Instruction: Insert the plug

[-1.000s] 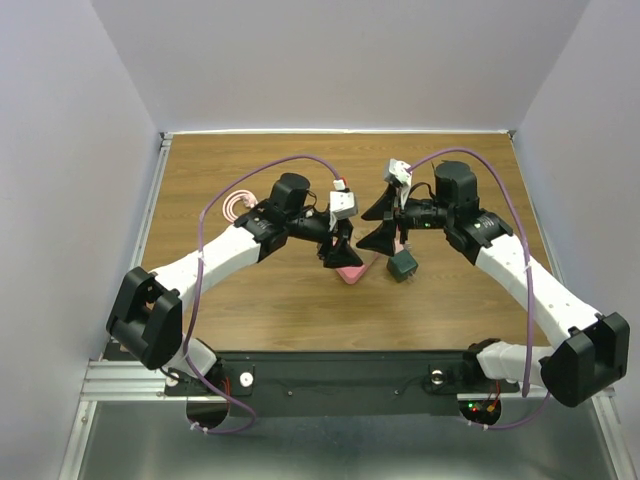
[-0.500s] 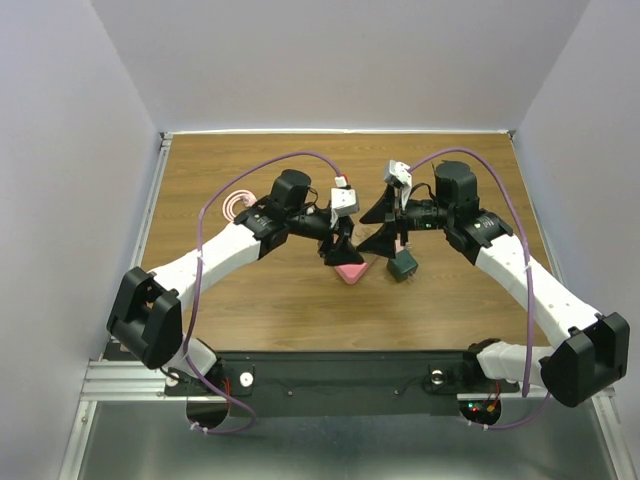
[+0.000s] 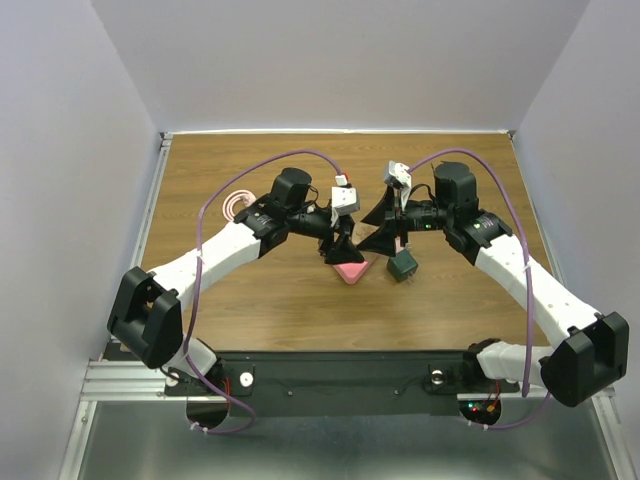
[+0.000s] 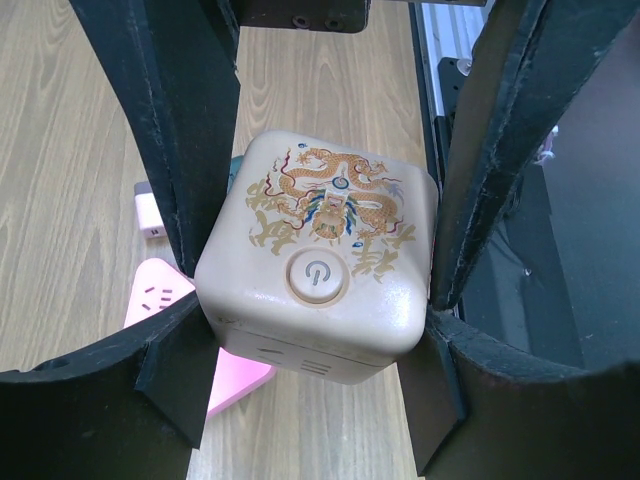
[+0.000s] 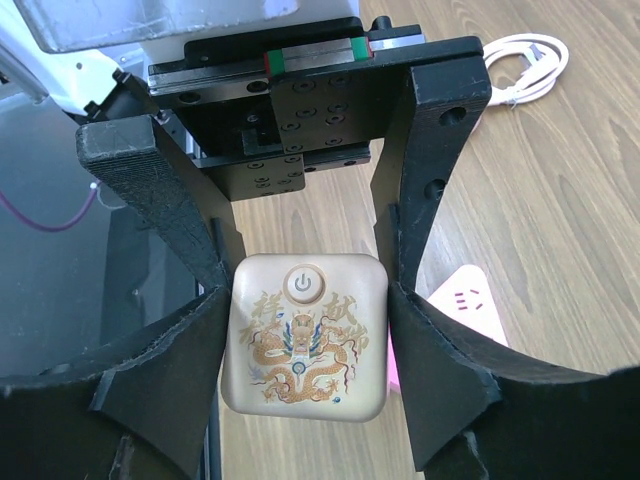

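A beige cube socket (image 4: pixel 320 265) with a gold dragon print and a round power button hangs between both grippers above the table. My left gripper (image 4: pixel 312 340) is shut on it, its pads pressing the cube's two sides. From the opposite side my right gripper (image 5: pixel 305 340) is shut on the same cube (image 5: pixel 305 340), pads touching both flanks. In the top view the two grippers (image 3: pixel 345 240) (image 3: pixel 378 228) meet at the table's middle and partly hide the cube. A dark green plug block (image 3: pixel 403 265) sits on the wood just right of them.
A pink triangular socket strip (image 3: pixel 350 270) (image 4: pixel 165 300) (image 5: pixel 470 305) lies on the table under the grippers. A small pink-and-white piece (image 4: pixel 148 212) lies beside it. A coiled white cable (image 3: pixel 238 205) (image 5: pixel 525 65) rests at the left of the table.
The right gripper's jaws have closed in onto the cube's sides. Both arms stay almost where they were; the left grip is unchanged.
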Action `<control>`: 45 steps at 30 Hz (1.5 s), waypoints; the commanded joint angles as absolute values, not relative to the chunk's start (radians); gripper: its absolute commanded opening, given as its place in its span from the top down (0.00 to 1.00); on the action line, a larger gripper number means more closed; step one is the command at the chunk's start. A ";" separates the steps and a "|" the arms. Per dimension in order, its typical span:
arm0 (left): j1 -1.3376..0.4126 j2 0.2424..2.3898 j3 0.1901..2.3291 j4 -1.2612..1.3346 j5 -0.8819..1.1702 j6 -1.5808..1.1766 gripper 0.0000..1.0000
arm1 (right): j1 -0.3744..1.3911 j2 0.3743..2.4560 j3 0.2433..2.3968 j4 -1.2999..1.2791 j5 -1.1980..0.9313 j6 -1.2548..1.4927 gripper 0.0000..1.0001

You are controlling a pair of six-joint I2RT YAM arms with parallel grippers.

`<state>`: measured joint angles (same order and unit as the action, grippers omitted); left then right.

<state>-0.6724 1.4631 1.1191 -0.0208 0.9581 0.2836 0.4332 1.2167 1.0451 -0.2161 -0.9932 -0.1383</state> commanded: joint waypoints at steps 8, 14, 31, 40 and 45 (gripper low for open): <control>-0.675 1.417 1.155 0.002 0.963 0.296 1.00 | 0.431 1.221 1.042 -0.193 -1.023 -0.141 0.26; -0.673 1.402 1.157 0.002 0.956 0.293 1.00 | 0.431 1.233 1.042 -0.206 -1.026 -0.146 0.24; -0.670 1.373 1.149 0.002 0.968 0.298 1.00 | 0.433 1.247 1.043 -0.219 -1.008 -0.160 0.28; -0.672 1.358 1.137 0.043 0.943 0.262 1.00 | 0.431 1.265 1.054 -0.232 -1.039 -0.163 0.61; -0.669 1.356 1.126 0.075 0.888 0.219 0.81 | 0.431 1.261 1.065 -0.236 -0.971 -0.164 1.00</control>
<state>-0.6701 1.4361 1.1187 -0.0502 0.9009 0.2676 0.4316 1.2579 1.0454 -0.2234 -1.0252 -0.1505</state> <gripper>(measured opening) 0.730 0.681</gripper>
